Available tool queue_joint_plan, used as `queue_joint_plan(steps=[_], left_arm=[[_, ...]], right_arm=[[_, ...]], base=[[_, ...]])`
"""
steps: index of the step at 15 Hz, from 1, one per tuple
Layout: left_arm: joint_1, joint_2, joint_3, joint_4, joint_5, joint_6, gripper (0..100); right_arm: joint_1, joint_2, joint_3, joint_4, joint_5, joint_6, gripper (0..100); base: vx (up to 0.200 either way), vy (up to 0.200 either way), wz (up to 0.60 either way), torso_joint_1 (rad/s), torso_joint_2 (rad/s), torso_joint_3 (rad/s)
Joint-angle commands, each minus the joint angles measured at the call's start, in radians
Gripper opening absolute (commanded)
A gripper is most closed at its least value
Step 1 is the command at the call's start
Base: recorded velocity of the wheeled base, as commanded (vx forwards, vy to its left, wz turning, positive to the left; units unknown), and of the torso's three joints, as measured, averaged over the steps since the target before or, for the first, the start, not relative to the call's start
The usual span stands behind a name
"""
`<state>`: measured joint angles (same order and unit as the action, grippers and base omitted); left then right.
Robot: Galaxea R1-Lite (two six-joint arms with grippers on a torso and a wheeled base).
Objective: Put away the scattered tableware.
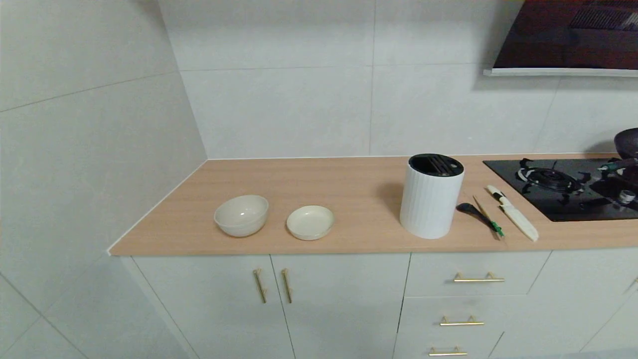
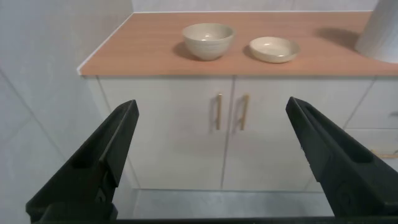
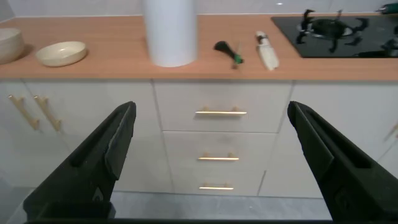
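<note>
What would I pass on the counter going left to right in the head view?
deep bowl → shallow dish → white utensil holder → black spoon → knife → gas hob

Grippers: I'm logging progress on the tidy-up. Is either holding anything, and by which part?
Nothing is held. The left gripper and the right gripper are open and empty, short of the counter.

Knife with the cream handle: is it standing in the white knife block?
No, the knife lies flat on the countertop, to the right of the knife block.
</note>
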<state>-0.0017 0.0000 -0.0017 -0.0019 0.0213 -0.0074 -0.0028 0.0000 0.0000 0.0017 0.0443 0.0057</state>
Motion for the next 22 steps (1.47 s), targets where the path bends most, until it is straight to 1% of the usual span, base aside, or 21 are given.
queue_joint_plan(steps=[1, 14, 22], left_arm=[[0.0, 0.002, 0.0, 0.0, 0.0, 0.0, 100], [0.0, 0.002, 0.002, 0.0, 0.0, 0.0, 100], [0.0, 0.002, 0.0, 0.0, 0.0, 0.003, 100]], right_arm=[[0.0, 0.0, 0.0, 0.0, 0.0, 0.0, 100], [0.0, 0.0, 0.0, 0.0, 0.0, 0.0, 100], [0.0, 0.002, 0.0, 0.0, 0.002, 0.0, 100]], base=[[0.0, 0.2, 0.0, 0.002, 0.01, 0.002], [0.0, 0.2, 0.0, 0.007, 0.0, 0.002], [0.0, 0.0, 0.0, 0.0, 0.0, 0.0]])
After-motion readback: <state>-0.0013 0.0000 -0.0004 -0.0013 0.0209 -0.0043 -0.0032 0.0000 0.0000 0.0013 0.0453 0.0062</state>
